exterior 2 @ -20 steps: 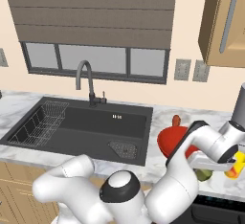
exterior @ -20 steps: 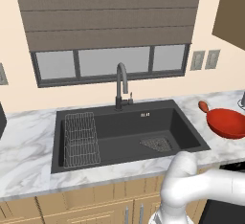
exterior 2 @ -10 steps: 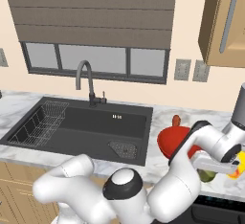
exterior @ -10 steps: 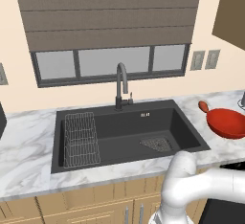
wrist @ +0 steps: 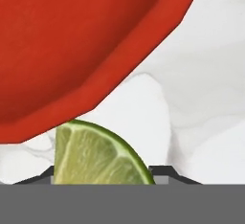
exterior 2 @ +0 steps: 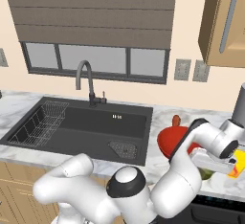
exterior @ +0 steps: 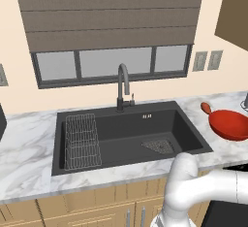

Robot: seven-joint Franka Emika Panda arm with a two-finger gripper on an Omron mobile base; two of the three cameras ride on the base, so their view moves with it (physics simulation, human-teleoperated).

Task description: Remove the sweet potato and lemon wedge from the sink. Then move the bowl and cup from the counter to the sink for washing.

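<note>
Yellow-green lemon wedge (wrist: 98,156) lies at bottom centre beside the red bowl (wrist: 72,46); end effector jaw state unclear. Lifting could nudge the bowl.

We saw a marble counter (exterior: 29,138) running along a cream wall, pale with grey veining, and it showed again as a white veined surface (wrist: 201,74) in the hand view. Above it sat a wide window (exterior: 111,63) in a dark frame, topped by a brown slatted blind (exterior: 111,12). Two grey wall outlets (exterior: 207,61) hung side by side to the right of the window. A wooden upper cabinet (exterior 2: 225,22) with a long grey handle was mounted higher on the right. Light wooden cabinet fronts (exterior: 72,211) ran beneath the counter.
</note>
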